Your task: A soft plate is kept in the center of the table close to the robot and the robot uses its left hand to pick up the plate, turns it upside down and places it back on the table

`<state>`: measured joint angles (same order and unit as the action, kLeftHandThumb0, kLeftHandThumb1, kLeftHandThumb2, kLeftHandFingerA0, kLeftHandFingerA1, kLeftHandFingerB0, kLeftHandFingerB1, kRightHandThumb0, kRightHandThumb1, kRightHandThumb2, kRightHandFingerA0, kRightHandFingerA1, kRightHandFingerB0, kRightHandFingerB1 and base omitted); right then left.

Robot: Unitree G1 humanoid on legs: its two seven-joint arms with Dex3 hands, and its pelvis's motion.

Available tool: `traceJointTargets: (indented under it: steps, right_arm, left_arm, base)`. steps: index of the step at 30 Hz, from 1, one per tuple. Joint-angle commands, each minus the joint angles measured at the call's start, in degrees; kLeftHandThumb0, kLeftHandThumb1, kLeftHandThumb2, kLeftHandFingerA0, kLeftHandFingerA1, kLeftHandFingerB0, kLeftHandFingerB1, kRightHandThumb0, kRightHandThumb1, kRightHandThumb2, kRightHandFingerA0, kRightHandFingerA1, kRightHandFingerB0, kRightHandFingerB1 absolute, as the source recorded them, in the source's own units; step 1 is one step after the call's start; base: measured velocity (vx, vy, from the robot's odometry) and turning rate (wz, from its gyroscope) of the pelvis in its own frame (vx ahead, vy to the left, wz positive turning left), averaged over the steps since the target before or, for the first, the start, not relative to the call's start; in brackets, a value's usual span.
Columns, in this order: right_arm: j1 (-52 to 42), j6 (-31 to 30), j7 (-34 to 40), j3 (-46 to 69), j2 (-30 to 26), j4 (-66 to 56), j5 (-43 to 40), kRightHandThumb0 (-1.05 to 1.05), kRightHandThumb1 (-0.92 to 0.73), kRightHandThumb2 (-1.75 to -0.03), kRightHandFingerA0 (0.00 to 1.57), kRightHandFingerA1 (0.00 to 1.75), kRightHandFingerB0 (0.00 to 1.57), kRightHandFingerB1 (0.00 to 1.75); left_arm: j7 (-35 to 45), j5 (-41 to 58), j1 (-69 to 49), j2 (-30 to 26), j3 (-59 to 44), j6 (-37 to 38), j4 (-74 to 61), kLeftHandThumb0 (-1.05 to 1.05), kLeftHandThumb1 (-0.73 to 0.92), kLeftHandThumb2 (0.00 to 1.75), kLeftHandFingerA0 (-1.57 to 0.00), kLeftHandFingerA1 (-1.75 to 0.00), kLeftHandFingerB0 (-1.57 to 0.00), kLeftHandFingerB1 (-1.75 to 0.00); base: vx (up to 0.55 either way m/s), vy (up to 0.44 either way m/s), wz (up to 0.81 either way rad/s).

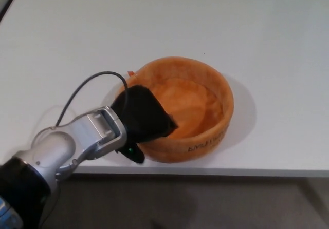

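An orange soft plate point(198, 103), deep like a bowl, rests upright on the white table point(154, 23) near its front edge. My left hand point(142, 117) reaches in from the lower left and grips the plate's near-left rim, fingers inside the wall and the thumb outside below it. The back of the hand hides that part of the rim. Dark lettering shows on the plate's front wall. My right hand is out of the picture.
The table's front edge point(231, 171) runs just below the plate, with dark floor beyond it. A black cable point(82, 88) loops from my left wrist over the tabletop.
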<state>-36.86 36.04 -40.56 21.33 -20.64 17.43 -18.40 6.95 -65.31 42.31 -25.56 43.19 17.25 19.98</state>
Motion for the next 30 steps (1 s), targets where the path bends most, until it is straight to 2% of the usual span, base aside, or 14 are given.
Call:
traceJointTargets:
  steps: [1, 3, 4, 14, 16, 17, 19, 22, 23, 24, 26, 28, 29, 30]
  right_arm:
    - [1.3, 0.7, -1.0, 0.4, -1.0, 2.8, -0.9, -0.70, -0.86, -0.67, 0.35, 0.46, 0.16, 0.27]
    - [1.0, 0.2, -0.9, 0.4, -1.1, 2.5, -0.6, -0.73, -0.87, -0.67, 0.34, 0.47, 0.15, 0.27]
    - [0.7, -0.1, -0.8, 0.4, -1.2, 2.1, -0.7, -0.73, -0.87, -0.67, 0.33, 0.47, 0.15, 0.27]
    - [-0.4, -2.0, -0.7, 0.4, -1.2, -0.9, -1.0, -0.79, -0.88, -0.67, 0.32, 0.48, 0.12, 0.28]
    - [-0.5, -2.1, -0.4, 0.5, -1.2, -1.4, -0.9, -0.79, -0.88, -0.67, 0.32, 0.49, 0.13, 0.27]
    - [-0.9, -2.6, -0.2, 0.5, -1.1, -2.3, -0.9, -0.80, -0.71, -1.06, 0.28, 0.58, 0.07, 0.36]
    - [-0.1, -2.2, -0.9, 0.5, -1.1, -0.8, -1.3, -0.76, -0.89, -0.67, 0.32, 0.48, 0.13, 0.27]
    - [0.2, -1.6, -0.8, 0.6, -1.4, -0.4, -0.6, -0.78, -0.89, -0.67, 0.32, 0.48, 0.13, 0.28]
    - [-0.1, -2.2, -0.7, 0.6, -1.2, -1.2, -1.1, -0.75, -0.89, -0.67, 0.33, 0.49, 0.14, 0.28]
    - [-0.2, -2.6, -0.6, 0.5, -1.0, -1.6, -1.2, -0.75, -0.88, -0.67, 0.33, 0.49, 0.14, 0.28]
    - [-0.2, -2.1, -0.3, 0.5, -0.8, -1.8, -0.8, -0.75, -0.89, -0.67, 0.32, 0.51, 0.14, 0.29]
    - [-1.0, -3.4, 0.0, 0.6, -1.1, -3.1, -0.8, -0.77, -0.89, -0.67, 0.32, 0.50, 0.12, 0.30]
    - [-1.3, -3.7, -0.1, 0.7, -1.0, -3.8, -1.2, -0.76, -0.71, -1.06, 0.26, 0.58, 0.05, 0.40]
    - [-1.4, -3.9, -0.1, 0.7, -1.0, -4.2, -1.4, -0.76, -0.89, -0.67, 0.32, 0.52, 0.13, 0.29]
  left_arm:
    - [-5.3, -3.6, 1.8, -1.9, 1.1, 2.1, 2.4, -0.44, 0.55, 0.58, -0.97, -1.75, -0.77, -1.60]
    - [-5.2, -3.8, 2.0, -2.6, 1.2, 2.4, 2.1, -0.42, 0.54, 0.59, -0.97, -1.74, -0.78, -1.48]
    - [-5.0, -3.5, 2.0, -2.7, 1.1, 2.5, 2.1, -0.43, 0.36, 0.81, -1.26, -1.43, -0.88, -1.15]
    - [-3.3, -2.1, 0.9, -2.0, 0.6, 2.2, 1.5, -0.44, 0.36, 0.80, -1.25, -1.43, -0.85, -1.14]
    - [-3.0, -2.0, 0.8, -1.9, 0.5, 2.0, 1.5, -0.45, 0.49, 0.59, -0.97, -1.71, -0.78, -1.31]
    - [-3.1, -1.9, 0.8, -1.8, 0.5, 2.1, 1.5, -0.44, 0.49, 0.58, -0.96, -1.70, -0.81, -1.29]
    - [-2.3, -1.7, 0.7, -1.8, 0.5, 2.0, 1.4, -0.42, 0.38, 0.82, -1.26, -1.42, -0.86, -1.13]
    - [-2.0, 2.0, -0.6, -0.6, -1.6, 1.7, 2.1, -0.36, 0.35, 0.80, -1.25, -1.41, -0.89, -1.15]
    - [-2.3, 4.2, -1.5, 0.3, -3.0, 1.6, 2.3, -0.35, 0.54, 0.58, -0.92, -1.74, -0.74, -1.53]
    - [-2.0, 5.6, -2.1, 0.8, -4.0, 1.7, 2.2, -0.39, 0.38, 0.83, -1.23, -1.40, -0.98, -1.25]
    - [-0.8, 7.6, -3.0, 1.6, -5.7, 1.7, 1.5, -0.40, 0.38, 0.84, -1.24, -1.41, -1.02, -1.28]
    - [5.1, 15.8, -5.8, 4.5, -10.0, -1.2, -0.5, -0.32, 0.60, 0.58, -0.90, -1.75, -0.73, -1.68]
    - [9.4, 19.8, -7.7, 6.5, -12.6, -5.3, -3.0, -0.33, 0.60, 0.57, -0.85, -1.75, -0.72, -1.71]
    - [11.5, 22.0, -8.7, 7.6, -14.0, -7.2, -4.4, -0.30, 0.59, 0.59, -0.85, -1.75, -0.70, -1.75]
  base:
    - [0.00, 0.000, 0.00]
    - [0.00, 0.000, 0.00]
    - [0.00, 0.000, 0.00]
    - [0.00, 0.000, 0.00]
    - [0.00, 0.000, 0.00]
    - [0.00, 0.000, 0.00]
    - [0.00, 0.000, 0.00]
    - [0.00, 0.000, 0.00]
    - [0.00, 0.000, 0.00]
    - [0.00, 0.000, 0.00]
    - [0.00, 0.000, 0.00]
    - [0.00, 0.000, 0.00]
    - [0.00, 0.000, 0.00]
    - [0.00, 0.000, 0.00]
